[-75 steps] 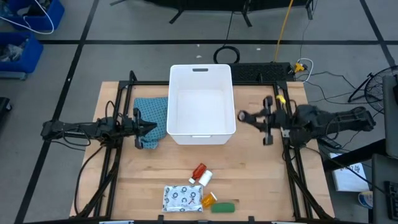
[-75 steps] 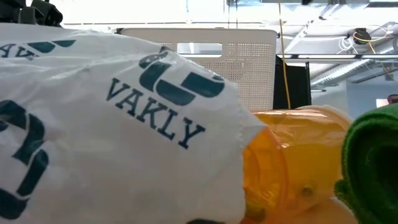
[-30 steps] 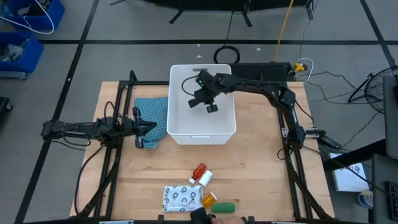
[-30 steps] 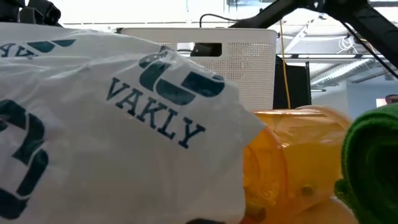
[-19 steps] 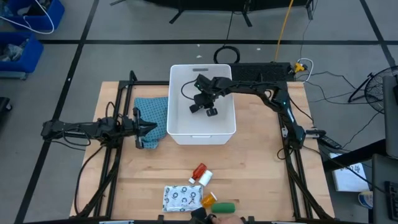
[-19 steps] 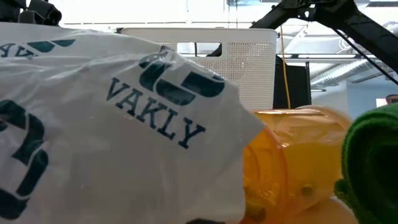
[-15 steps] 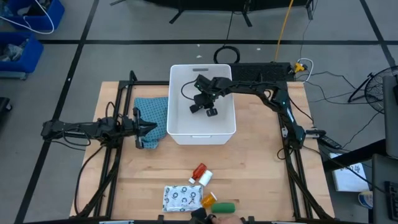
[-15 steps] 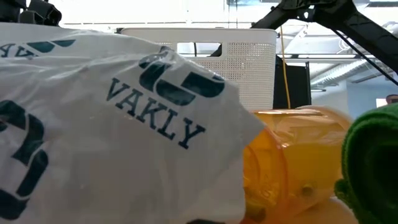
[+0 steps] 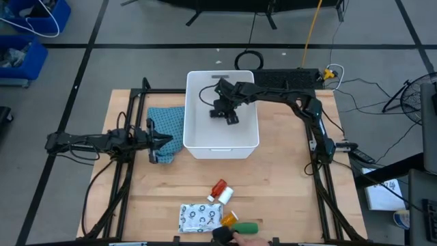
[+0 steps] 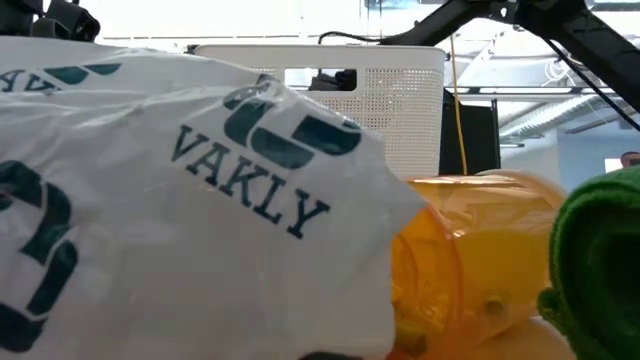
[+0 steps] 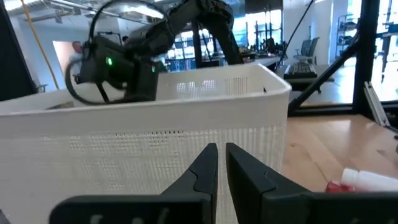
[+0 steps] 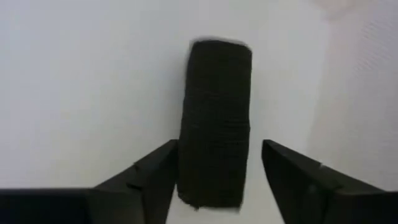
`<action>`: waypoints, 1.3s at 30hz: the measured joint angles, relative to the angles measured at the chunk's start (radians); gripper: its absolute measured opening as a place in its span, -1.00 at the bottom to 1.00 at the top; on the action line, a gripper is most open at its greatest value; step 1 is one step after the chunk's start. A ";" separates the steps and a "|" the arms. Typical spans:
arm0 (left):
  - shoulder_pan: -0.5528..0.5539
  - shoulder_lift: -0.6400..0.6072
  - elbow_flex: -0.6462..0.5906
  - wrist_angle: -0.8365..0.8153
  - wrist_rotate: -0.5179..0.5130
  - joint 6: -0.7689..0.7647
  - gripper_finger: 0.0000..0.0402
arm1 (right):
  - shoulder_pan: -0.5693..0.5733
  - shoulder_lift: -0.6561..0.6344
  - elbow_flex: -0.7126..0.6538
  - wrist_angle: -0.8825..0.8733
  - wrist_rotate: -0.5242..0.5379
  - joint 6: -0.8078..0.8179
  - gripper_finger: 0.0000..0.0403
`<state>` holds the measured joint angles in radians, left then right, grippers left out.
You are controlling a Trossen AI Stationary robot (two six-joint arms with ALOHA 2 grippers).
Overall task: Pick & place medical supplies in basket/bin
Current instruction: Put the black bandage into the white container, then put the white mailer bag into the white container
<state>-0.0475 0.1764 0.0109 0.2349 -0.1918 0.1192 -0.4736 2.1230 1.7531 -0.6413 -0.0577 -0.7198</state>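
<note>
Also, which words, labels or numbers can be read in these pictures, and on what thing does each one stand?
"VAKLY": teal letters under a teal logo on the white flat packet, low view.
Other teal marks at the packet's left edge are cut off, not readable.
Orange vial, green oblong, white tub: no readable text.

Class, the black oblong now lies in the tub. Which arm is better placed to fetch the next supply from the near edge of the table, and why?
Probably the right. Its tool is open over the black oblong in the tub and free. The left tool is shut beside the cloth. The supplies, such as the red tube, lie toward the right arm's side.
</note>
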 joint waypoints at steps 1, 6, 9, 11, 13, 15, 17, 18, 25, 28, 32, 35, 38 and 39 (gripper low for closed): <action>0.000 0.000 0.000 -0.007 0.000 0.000 -0.81 | 0.000 -0.012 0.000 -0.002 0.006 0.005 0.21; 0.000 0.000 0.000 -0.026 -0.001 0.000 -0.81 | 0.005 -0.100 0.000 -0.023 0.088 0.042 0.34; 0.000 0.000 0.000 -0.028 -0.001 0.000 -0.81 | 0.007 -0.200 0.000 -0.036 0.108 0.057 0.32; 0.000 0.000 0.000 -0.028 -0.001 0.000 -0.81 | 0.006 -0.289 0.000 -0.046 0.070 0.090 0.25; 0.000 0.000 0.000 -0.029 -0.001 -0.001 -0.81 | 0.005 -0.378 0.000 -0.056 -0.006 0.139 0.14; 0.000 0.000 0.000 -0.032 -0.001 -0.023 -0.81 | 0.008 -0.462 0.000 -0.068 -0.071 0.203 -0.02; 0.000 0.000 0.000 -0.040 0.011 -0.075 -0.81 | 0.019 -0.550 0.000 -0.088 -0.113 0.251 -0.24; 0.000 0.000 0.000 -0.043 0.021 -0.092 -0.81 | 0.027 -0.591 0.000 -0.106 -0.133 0.265 -0.35; 0.000 0.000 0.000 -0.049 0.008 -0.124 -0.81 | 0.176 -0.857 -0.128 -0.116 -0.179 0.337 -0.94; 0.000 0.000 0.000 -0.054 -0.010 -0.126 -0.81 | 0.277 -0.979 -0.260 -0.058 -0.179 0.387 -0.96; 0.000 0.000 0.000 -0.054 -0.019 -0.126 -0.81 | 0.411 -1.158 -0.526 0.126 -0.179 0.440 -0.99; 0.000 0.000 0.000 -0.053 -0.019 -0.129 -0.81 | 0.486 -1.298 -0.777 0.346 -0.178 0.487 -1.00; 0.000 0.000 0.000 -0.053 -0.019 -0.143 -0.81 | 0.528 -1.422 -1.023 0.566 -0.115 0.520 -1.00; 0.000 0.000 0.000 -0.053 -0.019 -0.151 -0.81 | 0.534 -1.457 -1.095 0.625 -0.089 0.531 -1.00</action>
<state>-0.0471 0.1764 0.0108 0.1818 -0.2104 -0.0314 0.0608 0.6663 0.6584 -0.0159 -0.1465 -0.1891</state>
